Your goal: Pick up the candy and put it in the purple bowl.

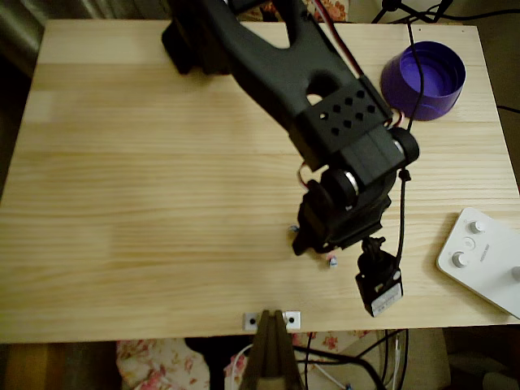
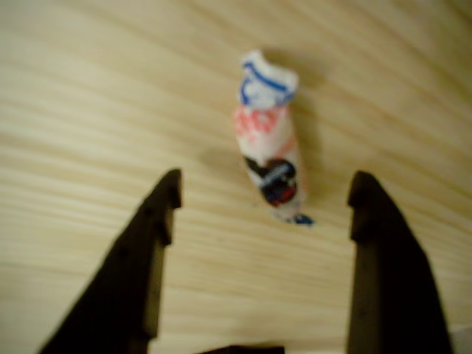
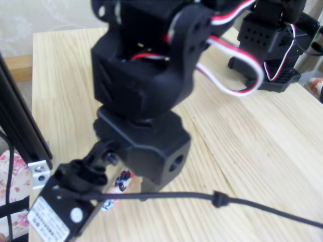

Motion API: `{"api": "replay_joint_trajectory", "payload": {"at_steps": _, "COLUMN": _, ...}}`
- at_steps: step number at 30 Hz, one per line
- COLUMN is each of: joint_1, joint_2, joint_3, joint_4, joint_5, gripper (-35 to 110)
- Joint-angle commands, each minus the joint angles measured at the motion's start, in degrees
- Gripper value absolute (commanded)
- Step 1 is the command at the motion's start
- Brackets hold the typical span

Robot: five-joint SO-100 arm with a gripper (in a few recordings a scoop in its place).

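We see the candy [image 2: 270, 158] lying flat on the pale wooden table [image 2: 88, 88], close up in the wrist view. Its wrapper is white and pink with a dark patch low down, and its twisted ends show blue. It lies a little tilted, one twisted end pointing up the picture and the other down.

The gripper [image 2: 264, 203] is low over the candy, with its two dark fingers [image 2: 151, 243] spread wide. One finger stands to the left of the candy and one to the right, and bare wood shows between each finger and the wrapper. The candy's lower end lies about level with the fingertips. Nothing is held.

In the fixed view, we catch a small part of the candy [image 3: 122, 180] under the black arm [image 3: 144, 96], which covers the rest. In the overhead view, the arm [image 1: 325, 114] reaches from the table's far edge toward the near edge, and only specks of the wrapper [image 1: 331, 262] show beside its lowest part.

The bowl [image 1: 423, 80] stands upright near the far right corner of the table in the overhead view, well apart from the candy. A white device [image 1: 486, 258] with round knobs lies at the right edge.
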Motion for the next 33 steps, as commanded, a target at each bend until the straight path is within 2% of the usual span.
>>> {"api": "replay_joint_trajectory", "payload": {"at_steps": 1, "joint_1": -0.8, "joint_2": 1.6, "joint_3": -4.7, "joint_4": 0.5, "joint_5": 0.0, "gripper": 32}}
{"api": "replay_joint_trajectory", "payload": {"at_steps": 10, "joint_1": -0.2, "joint_2": -0.3, "joint_3": -4.7, "joint_4": 0.1, "joint_5": 1.4, "gripper": 26}}
{"api": "replay_joint_trajectory", "payload": {"at_steps": 19, "joint_1": 0.4, "joint_2": -0.1, "joint_3": -5.8, "joint_4": 1.7, "joint_5": 2.2, "gripper": 6}}
{"api": "replay_joint_trajectory", "payload": {"at_steps": 24, "joint_1": -0.4, "joint_2": -0.3, "joint_3": -6.2, "joint_4": 3.7, "joint_5": 1.3, "gripper": 0}}
{"api": "replay_joint_trajectory", "payload": {"at_steps": 33, "joint_1": 0.8, "joint_2": 3.8, "joint_3": -5.3, "joint_4": 9.8, "joint_5": 7.4, "gripper": 0}}
